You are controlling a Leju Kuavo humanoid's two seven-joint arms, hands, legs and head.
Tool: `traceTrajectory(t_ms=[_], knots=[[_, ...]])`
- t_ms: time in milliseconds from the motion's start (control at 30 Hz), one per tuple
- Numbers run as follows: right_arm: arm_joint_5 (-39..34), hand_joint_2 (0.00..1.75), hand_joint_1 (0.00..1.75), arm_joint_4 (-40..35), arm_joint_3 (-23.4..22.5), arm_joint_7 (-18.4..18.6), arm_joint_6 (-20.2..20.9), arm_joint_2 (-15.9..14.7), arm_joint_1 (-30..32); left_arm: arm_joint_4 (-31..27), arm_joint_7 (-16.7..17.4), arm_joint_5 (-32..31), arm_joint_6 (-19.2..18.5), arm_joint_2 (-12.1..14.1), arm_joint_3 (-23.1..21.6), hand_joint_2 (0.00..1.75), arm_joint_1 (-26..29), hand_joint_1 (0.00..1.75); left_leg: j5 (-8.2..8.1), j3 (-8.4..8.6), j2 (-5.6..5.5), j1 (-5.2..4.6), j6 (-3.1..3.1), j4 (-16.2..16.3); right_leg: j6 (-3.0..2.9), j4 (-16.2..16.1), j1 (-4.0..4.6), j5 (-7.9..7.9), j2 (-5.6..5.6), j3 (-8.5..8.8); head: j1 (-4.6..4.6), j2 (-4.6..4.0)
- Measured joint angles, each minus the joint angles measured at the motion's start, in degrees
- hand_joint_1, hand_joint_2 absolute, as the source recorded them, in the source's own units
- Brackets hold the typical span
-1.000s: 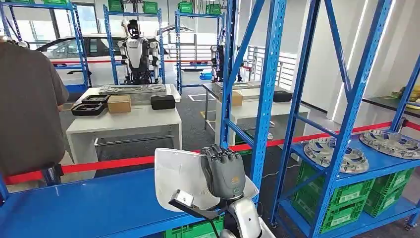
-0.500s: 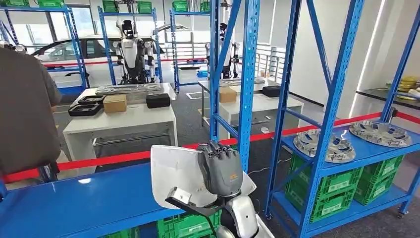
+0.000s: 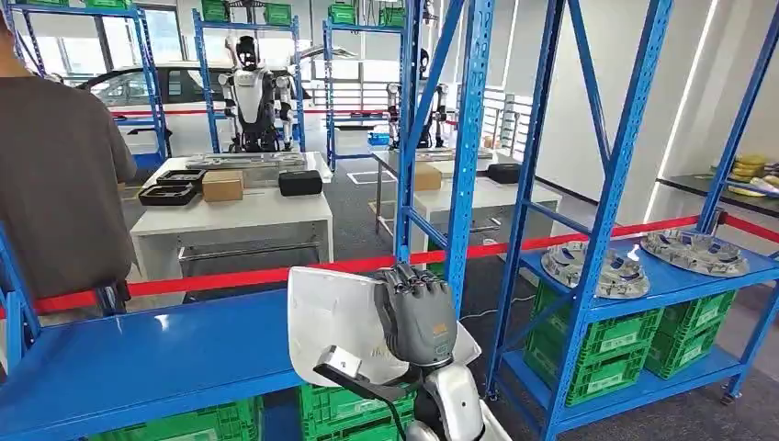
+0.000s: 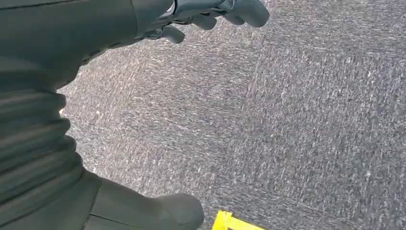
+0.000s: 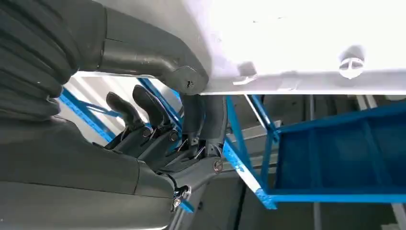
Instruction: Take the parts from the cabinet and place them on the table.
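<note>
White panel partly hidden behind right robot hand.

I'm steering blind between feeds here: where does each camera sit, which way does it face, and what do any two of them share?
Head view: high on the body, facing forward and down over the blue shelf toward the white table; shows the right hand holding the white panel.
Left wrist view: behind the left hand, arm hanging, facing the grey floor; fingers apart, holding nothing.
Right wrist view: behind the right hand, looking along the white panel at the blue rack.
Shared: head and right wrist views both show the right hand, panel and blue racking.
</note>
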Motion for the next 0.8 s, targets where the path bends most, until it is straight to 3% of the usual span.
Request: traceTrajectory(t_ms=[33,67,133,167,200,233,300,333,367,400,433,467,500,533,567,667,700,733,800], knots=[[0.0,1.75,1.57,-0.1,-0.1,0.0,0.0,0.0,0.0,0.0,0.0,0.0,0.0,-0.1,0.0,1.75,0.0,0.0,0.35,-0.29,-0.08,-0.16,-0.43,0.0,-0.42,-2.6,0.39,-1.22,-0.01,1.29,-0.04,0.0],[0.0,1.75,1.57,-0.3,-0.2,0.0,-0.1,-0.1,0.0,0.0,0.0,-0.1,0.0,-0.1,0.0,1.75,0.0,0.0,0.7,-0.15,-0.06,-0.01,-0.84,-0.3,-0.69,-2.1,0.6,-0.42,0.01,0.9,-0.07,0.0],[0.0,1.75,1.57,-0.3,-0.4,0.1,0.0,-0.3,-0.1,0.0,0.2,-0.1,0.0,-0.1,0.0,1.75,0.0,0.0,1.49,-0.19,-0.03,0.12,-1.64,-0.6,-1.32,-2.4,0.81,-0.25,0.08,0.51,-0.02,0.0],[0.0,1.75,1.57,-0.4,-0.5,0.1,0.0,-0.3,0.0,0.0,0.2,-0.1,0.0,0.0,0.0,1.75,0.1,0.0,1.82,-0.42,-0.02,-0.18,-2.13,-0.7,-1.85,-3.0,0.31,0.52,0.06,0.36,0.0,0.0],[0.0,1.75,1.57,-0.4,-0.5,0.0,0.0,-0.3,-0.1,0.0,0.2,-0.2,0.0,-0.1,0.0,1.75,0.1,0.0,0.61,-1.23,-0.15,0.06,-2.23,0.1,-2.07,-3.3,0.1,1.23,-0.18,0.09,-0.07,0.0],[0.1,1.75,1.57,-0.4,-0.6,0.0,0.1,-0.3,-0.1,0.0,0.2,-0.2,0.0,-0.1,0.0,1.75,0.1,0.0,-2.12,-1.93,-0.14,0.03,-2.43,2.4,-2.65,-3.4,0.07,1.73,-0.17,-0.39,-0.35,0.0],[0.2,1.75,1.57,-0.4,-0.7,0.0,0.3,-0.3,0.0,0.0,0.2,-0.2,0.0,0.1,0.0,1.75,0.0,0.0,-7.86,-4.69,-0.13,0.08,-2.96,11.0,-2.84,-3.3,0.17,2.67,-0.17,-1.69,-0.44,0.0],[0.2,1.75,1.57,-0.4,-0.7,0.0,0.3,-0.3,0.1,0.0,0.2,-0.3,0.0,0.2,0.0,1.75,0.0,0.0,-9.7,-5.98,-0.13,0.07,-3.12,15.4,-2.87,-3.2,0.22,3.18,-0.17,-2.52,-0.48,0.0],[0.4,1.75,1.57,-0.4,-0.7,0.0,0.3,-0.3,0.1,0.0,0.2,-0.3,0.0,0.2,0.0,1.75,0.0,0.0,-9.74,-6.09,-0.13,0.08,-3.15,17.3,-2.81,-3.0,0.24,3.59,-0.17,-3.22,-0.52,0.0],[0.5,1.75,1.57,-0.4,-0.7,0.1,0.2,-0.3,0.2,0.0,0.2,-0.3,0.0,0.2,0.0,1.75,0.0,0.0,-8.52,-4.87,-0.11,0.08,-3.14,16.4,-2.7,-2.7,0.24,3.99,-0.17,-3.97,-0.48,0.0],[0.5,1.75,1.57,-0.4,-0.8,0.1,0.2,-0.3,0.2,0.0,0.2,-0.3,0.0,0.2,0.0,1.75,0.0,0.0,-6.7,-2.57,-0.11,0.08,-3.06,13.3,-2.57,-2.5,0.22,4.31,-0.18,-4.63,-0.55,0.0],[0.5,1.75,1.57,-0.4,-0.8,0.1,0.1,-0.3,0.2,0.0,0.2,-0.3,0.0,0.2,0.0,1.75,0.0,0.0,-4.88,0.86,-0.09,0.08,-2.93,8.3,-2.38,-2.2,0.21,4.64,-0.17,-5.24,-0.52,0.0],[0.5,1.75,1.57,-0.4,-0.9,0.1,0.1,-0.3,0.1,0.0,0.2,-0.3,0.0,0.3,0.0,1.75,-0.1,0.0,-4.29,4.7,-0.07,0.07,-2.73,2.8,-2.12,-1.9,0.2,4.93,-0.18,-5.7,-0.55,0.0],[0.5,1.75,1.57,-0.4,-0.9,0.1,0.1,-0.3,0.0,0.0,0.2,-0.3,0.1,0.3,0.0,1.75,-0.2,0.0,-6.16,7.0,-0.13,-0.22,-2.33,-0.6,-1.77,-1.7,0.45,5.23,-0.19,-6.25,-0.57,0.0],[0.5,1.75,1.57,-0.4,-1.0,0.1,0.1,-0.3,0.0,0.0,0.2,-0.3,0.1,0.3,0.0,1.75,-0.1,0.0,-5.19,6.11,-0.29,-0.44,-1.8,0.1,-1.43,-1.7,0.39,5.55,-0.25,-6.24,-0.29,0.0],[0.7,1.75,1.57,-0.4,-1.0,0.0,0.1,-0.3,-0.1,0.0,0.3,-0.4,0.1,0.3,0.0,1.75,-0.1,0.0,-4.83,5.32,-0.27,-0.43,-0.5,-0.5,-0.44,-1.9,0.37,6.41,-0.18,-6.44,-0.35,0.0],[0.7,1.75,1.57,-0.4,-1.1,0.0,0.1,-0.5,0.0,0.0,0.3,-0.5,0.1,0.2,0.0,1.75,-0.1,0.0,-4.23,5.24,0.05,-0.1,0.07,-0.7,-0.06,-1.3,0.11,5.76,-0.11,-6.68,-0.35,0.0],[0.7,1.75,1.57,-0.4,-1.1,0.0,0.1,-0.5,-0.1,0.0,0.4,-0.5,0.1,0.2,0.0,1.75,-0.2,0.0,-3.72,4.85,0.04,-0.09,0.49,-0.7,0.37,0.7,0.11,2.91,-0.02,-7.62,-0.2,0.0],[0.7,1.75,1.57,-0.4,-1.1,0.0,0.1,-0.5,-0.1,0.0,0.5,-0.5,0.1,0.2,0.0,1.75,-0.1,0.0,-2.63,3.45,0.18,-0.07,0.7,-0.6,1.04,9.2,-0.19,-3.29,-0.02,-10.53,-0.13,0.0]])
